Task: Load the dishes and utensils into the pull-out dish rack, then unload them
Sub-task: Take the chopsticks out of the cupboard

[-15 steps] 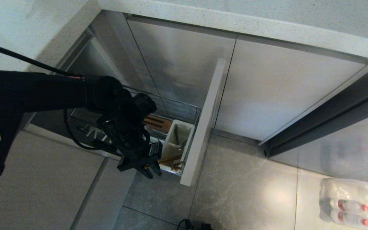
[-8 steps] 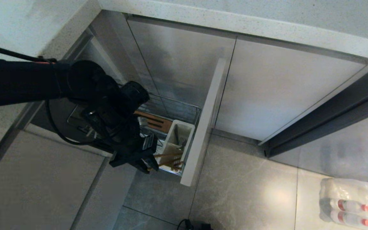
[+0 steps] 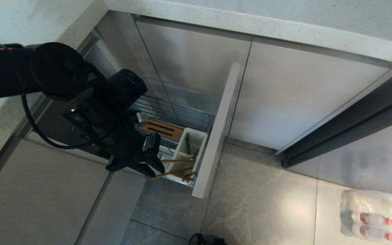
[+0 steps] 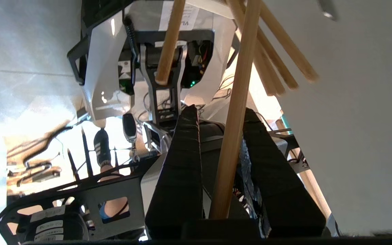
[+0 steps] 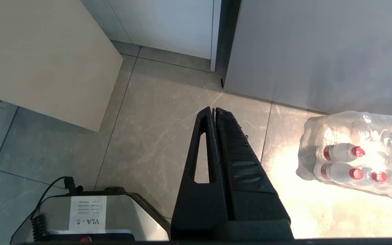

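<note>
Below: grey marble-look floor tiles (image 3: 267, 211), steel cabinet fronts (image 3: 294, 98), speckled countertop (image 3: 250, 23).

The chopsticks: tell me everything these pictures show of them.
The chopsticks are thin, round, light-brown sticks that look wooden. The head view shows them nearly level, spread apart, reaching from the left gripper toward the white utensil caddy in the pull-out dish rack. In the left wrist view one stick runs between the black fingers; several others show beyond them. Whether their far ends touch the caddy is unclear.
</note>
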Available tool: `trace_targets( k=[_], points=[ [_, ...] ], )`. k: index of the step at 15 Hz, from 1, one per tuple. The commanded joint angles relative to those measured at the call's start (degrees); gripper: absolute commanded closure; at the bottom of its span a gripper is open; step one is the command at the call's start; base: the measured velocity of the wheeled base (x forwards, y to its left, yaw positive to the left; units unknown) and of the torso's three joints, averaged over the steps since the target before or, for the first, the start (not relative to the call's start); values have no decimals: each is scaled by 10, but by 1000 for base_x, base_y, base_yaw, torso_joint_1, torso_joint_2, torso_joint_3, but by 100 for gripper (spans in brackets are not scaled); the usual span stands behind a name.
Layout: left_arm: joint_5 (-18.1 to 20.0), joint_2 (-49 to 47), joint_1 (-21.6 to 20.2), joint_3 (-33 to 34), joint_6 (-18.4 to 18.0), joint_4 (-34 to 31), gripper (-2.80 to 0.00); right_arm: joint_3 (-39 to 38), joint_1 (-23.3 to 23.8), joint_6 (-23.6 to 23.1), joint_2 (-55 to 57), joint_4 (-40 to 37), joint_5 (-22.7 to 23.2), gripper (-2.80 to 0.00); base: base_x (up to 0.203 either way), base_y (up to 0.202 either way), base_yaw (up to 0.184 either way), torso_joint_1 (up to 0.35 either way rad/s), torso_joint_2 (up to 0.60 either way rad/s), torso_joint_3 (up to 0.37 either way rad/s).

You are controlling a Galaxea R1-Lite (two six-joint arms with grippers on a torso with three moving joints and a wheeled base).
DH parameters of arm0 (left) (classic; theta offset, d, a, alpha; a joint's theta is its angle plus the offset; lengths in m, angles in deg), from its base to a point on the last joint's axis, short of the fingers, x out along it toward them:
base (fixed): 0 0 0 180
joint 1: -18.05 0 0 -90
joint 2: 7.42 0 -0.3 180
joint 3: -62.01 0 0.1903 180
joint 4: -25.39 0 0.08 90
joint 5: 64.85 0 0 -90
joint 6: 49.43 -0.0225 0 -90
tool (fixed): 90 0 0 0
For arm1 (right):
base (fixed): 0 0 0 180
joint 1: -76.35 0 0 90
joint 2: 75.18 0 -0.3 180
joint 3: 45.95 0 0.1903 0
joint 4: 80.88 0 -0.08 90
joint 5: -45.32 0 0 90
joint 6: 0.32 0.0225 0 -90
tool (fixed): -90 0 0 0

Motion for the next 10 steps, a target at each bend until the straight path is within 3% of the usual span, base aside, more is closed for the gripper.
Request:
trace_targets(
  k=[1, 7, 10],
  points=[
    [0, 15, 0, 0, 2, -4, 0, 0, 0, 0, 1, 0, 0, 0, 0, 0, 0, 0, 0, 0],
    [-4, 50, 0, -1, 1, -4, 0, 0, 0, 0, 1, 0, 0, 0, 0, 0, 0, 0, 0, 0],
    [-27, 81, 0, -3, 1, -4, 0, 0, 0, 0, 1, 0, 0, 0, 0, 0, 0, 0, 0, 0]
  ],
)
